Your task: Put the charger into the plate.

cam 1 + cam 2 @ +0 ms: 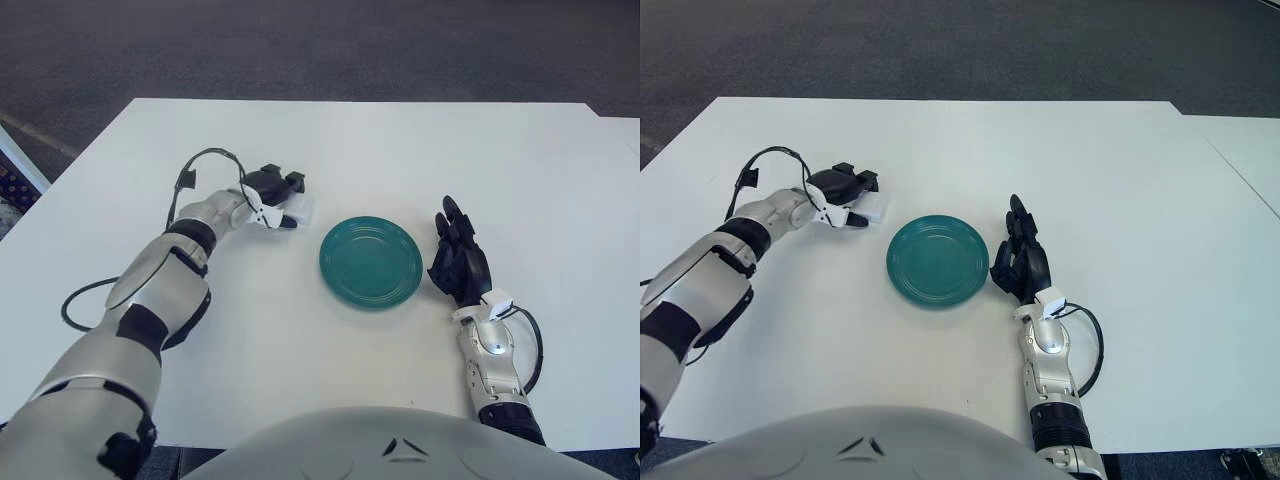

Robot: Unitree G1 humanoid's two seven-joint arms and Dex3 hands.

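Observation:
A small white charger (299, 209) lies on the white table, just left of the teal plate (371, 262). My left hand (280, 200) is on the charger's left end, with black fingers curled over its top and the thumb (284, 223) against its near side. Part of the charger is hidden under the hand. The plate holds nothing. My right hand (458, 259) shows just right of the plate, fingers straight and relaxed, holding nothing.
A black cable (203, 158) loops up from my left forearm above the table. The table's far edge (360, 100) runs across the top, with dark floor beyond. A second white surface (1240, 150) adjoins at the far right.

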